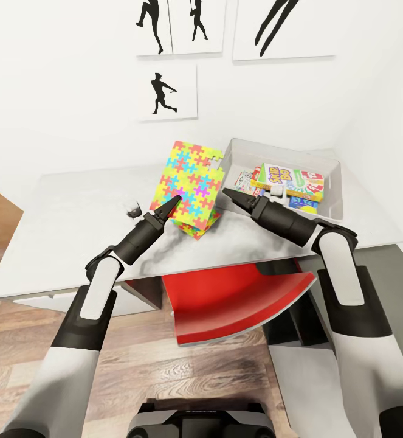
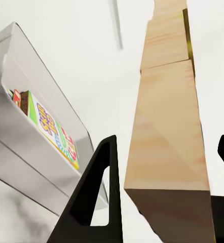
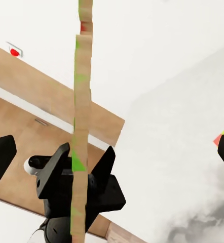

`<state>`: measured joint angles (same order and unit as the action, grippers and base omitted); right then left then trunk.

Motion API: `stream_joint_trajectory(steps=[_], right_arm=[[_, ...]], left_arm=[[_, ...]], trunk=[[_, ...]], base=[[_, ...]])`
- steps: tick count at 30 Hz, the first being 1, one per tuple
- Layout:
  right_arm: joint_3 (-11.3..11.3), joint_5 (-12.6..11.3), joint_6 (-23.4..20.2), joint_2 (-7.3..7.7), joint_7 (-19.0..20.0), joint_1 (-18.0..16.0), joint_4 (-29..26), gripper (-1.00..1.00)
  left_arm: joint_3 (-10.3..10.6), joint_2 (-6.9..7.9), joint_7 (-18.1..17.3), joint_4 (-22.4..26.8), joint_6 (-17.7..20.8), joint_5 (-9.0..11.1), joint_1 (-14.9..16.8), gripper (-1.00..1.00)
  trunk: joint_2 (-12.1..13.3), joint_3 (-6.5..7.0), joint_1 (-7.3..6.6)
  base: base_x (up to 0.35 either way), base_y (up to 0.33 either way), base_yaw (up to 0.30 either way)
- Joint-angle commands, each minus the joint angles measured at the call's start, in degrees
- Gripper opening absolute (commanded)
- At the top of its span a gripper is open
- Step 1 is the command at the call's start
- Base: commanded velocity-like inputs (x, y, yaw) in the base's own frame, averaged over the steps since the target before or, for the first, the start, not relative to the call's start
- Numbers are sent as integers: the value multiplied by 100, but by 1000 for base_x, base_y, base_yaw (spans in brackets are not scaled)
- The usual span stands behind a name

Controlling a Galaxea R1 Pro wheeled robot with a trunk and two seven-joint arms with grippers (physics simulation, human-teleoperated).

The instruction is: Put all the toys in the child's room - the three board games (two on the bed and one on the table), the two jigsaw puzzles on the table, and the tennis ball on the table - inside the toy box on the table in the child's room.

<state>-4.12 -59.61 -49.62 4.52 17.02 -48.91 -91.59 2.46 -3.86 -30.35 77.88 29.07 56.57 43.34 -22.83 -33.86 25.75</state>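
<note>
Over table [image 1: 73, 225], left fingers [image 1: 168, 205] grasping tilted puzzle [image 1: 189, 185]; right fingers [image 1: 233, 198] spread.

The scene is lit brightly and evenly, as by diffuse light from above; no lamp or window is seen. The white walls are washed almost featureless. Soft grey shadows are cast on the desk [image 1: 73, 219] beneath the left hand [image 1: 168, 207] and under the upright jigsaw puzzle [image 1: 189, 185]. A mild sheen is shown on the toy box [image 1: 332, 176] walls. In both wrist views the near surfaces are rendered soft and blurred, and the lines are stretched by perspective.
</note>
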Motion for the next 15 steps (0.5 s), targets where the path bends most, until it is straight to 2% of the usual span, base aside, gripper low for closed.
stream_joint_trajectory(steps=[1, 8, 15], right_arm=[[-1, 26, -12, 3, 29, -4, 1, 100], [-13, 27, -10, -23, 9, -16, 5, 100], [-17, 40, -15, -186, -154, -26, 8, 100]], left_arm=[[-4, -2, 6, 0, 45, 47, 3, -100], [-2, -6, 39, -1, 46, 47, 1, -100], [53, -10, 59, -1, 42, 47, 5, -100]], trunk=[[-9, -7, 3], [-9, -7, 3], [-9, -7, 3]], base=[[0, 0, 0], [0, 0, 0], [0, 0, 0]])
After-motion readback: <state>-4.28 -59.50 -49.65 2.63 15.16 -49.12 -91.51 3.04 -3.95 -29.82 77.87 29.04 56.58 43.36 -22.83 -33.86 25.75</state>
